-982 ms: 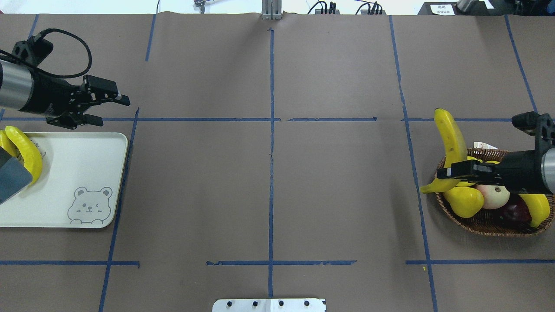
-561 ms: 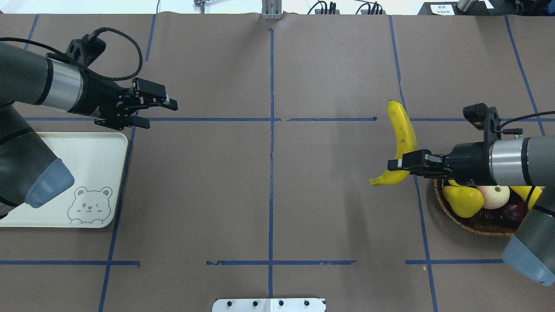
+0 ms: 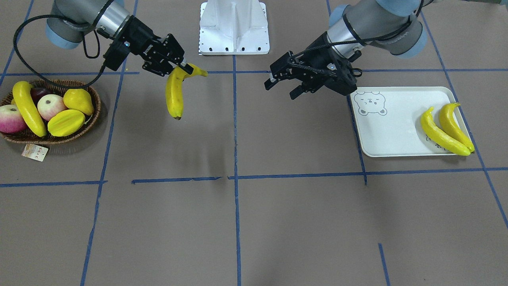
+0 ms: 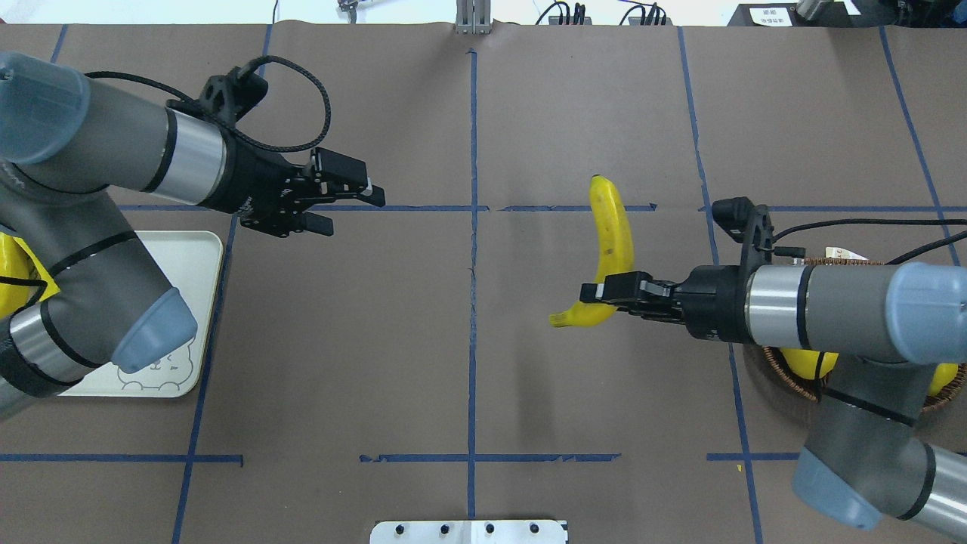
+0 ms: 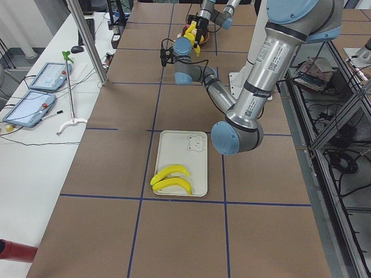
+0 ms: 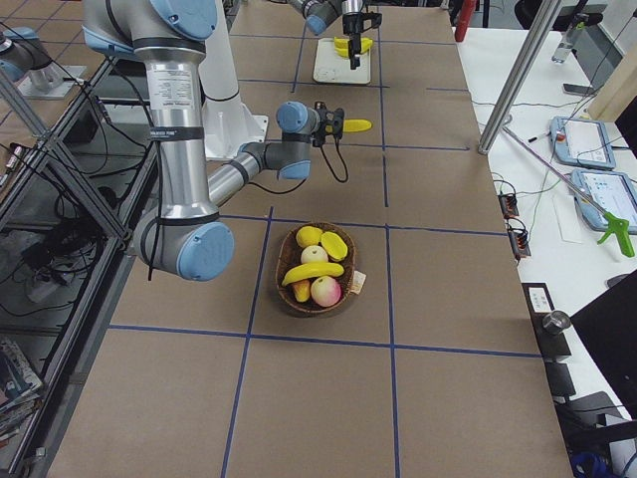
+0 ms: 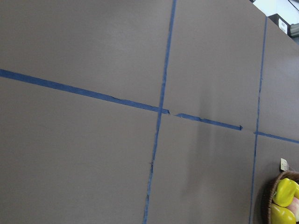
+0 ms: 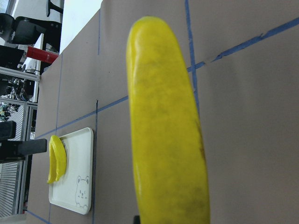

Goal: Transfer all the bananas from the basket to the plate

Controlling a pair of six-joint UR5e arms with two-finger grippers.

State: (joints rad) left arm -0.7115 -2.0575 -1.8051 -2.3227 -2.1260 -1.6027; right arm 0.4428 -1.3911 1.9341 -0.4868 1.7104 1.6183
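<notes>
The right gripper [image 4: 604, 291] has its jaws pressed on a banana [image 4: 613, 238] near the stem end. The banana is in the air above the table [image 4: 340, 340], between the basket [image 3: 93, 118] and the plate [image 3: 397, 119], on the basket's side of the middle tape line. Its long body points away from the robot. The right wrist view shows this banana very close, with the plate far behind it.

The left gripper [image 4: 355, 204] hangs over the table just beside the plate's corner with the bear print. Its jaws are spread and hold nothing.

On the plate lie two bananas [image 3: 442, 133], side by side and touching, at the end far from the bear print. One more banana [image 3: 27, 109] lies in the basket, across the middle. It rests against an apple [image 3: 50, 106] and beside a ridged yellow fruit [image 3: 65, 122]. A yellow pear [image 3: 78, 100] also lies in the basket. A small paper tag [image 3: 35, 152] lies on the table beside the basket's rim.
</notes>
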